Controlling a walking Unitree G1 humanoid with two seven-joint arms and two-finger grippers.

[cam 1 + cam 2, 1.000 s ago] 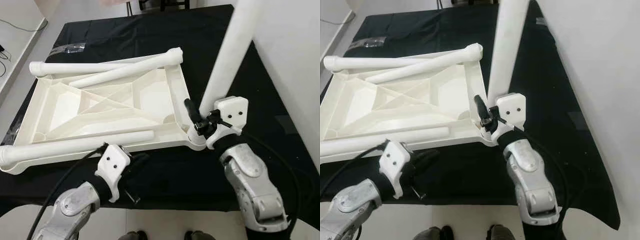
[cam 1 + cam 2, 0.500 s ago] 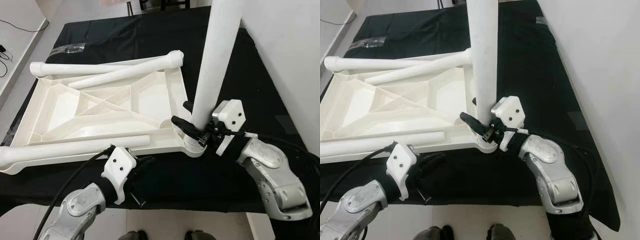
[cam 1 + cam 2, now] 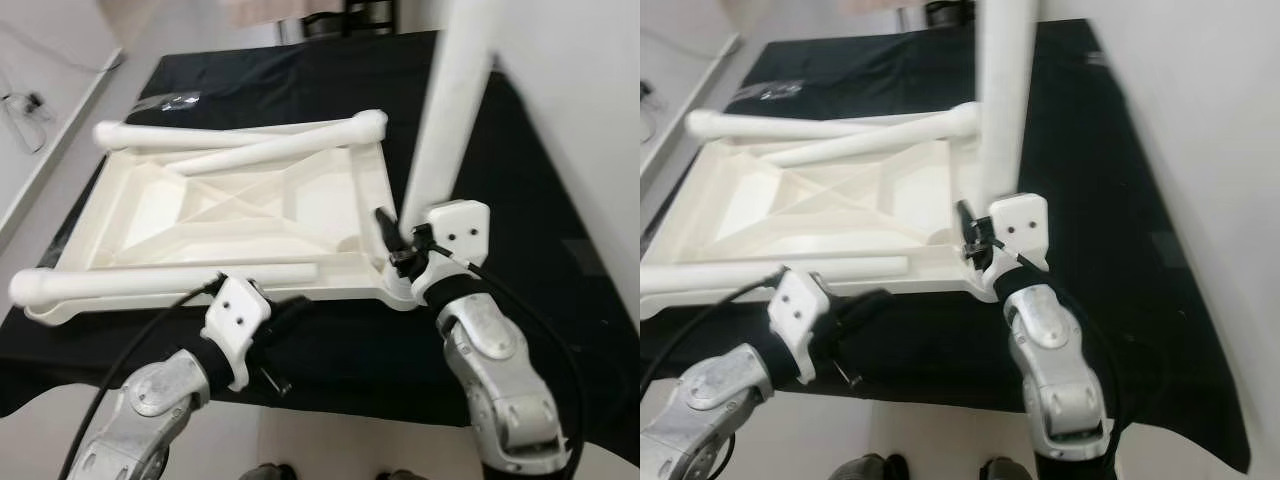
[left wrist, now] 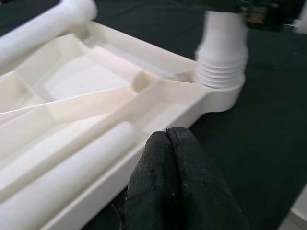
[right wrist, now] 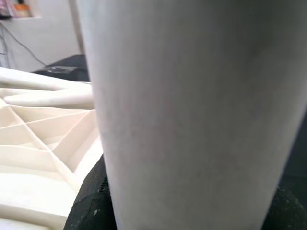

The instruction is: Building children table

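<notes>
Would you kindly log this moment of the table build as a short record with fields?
surface: black cloth
tabletop: white, upside down, ribs showing
upright leg: standing in the near right corner socket
loose legs: three lying across the tabletop, e.g.
right hand: gripping the upright leg low down
left hand: fingers shut, empty, at the near edge of the tabletop

R claw (image 3: pixel 398 240) grips upright leg (image 3: pixel 452 110) at tabletop (image 3: pixel 215 215) corner.

right gripper (image 3: pixel 400 245) clamped (left gripper (image 4: pixel 168 139) closed)
</notes>
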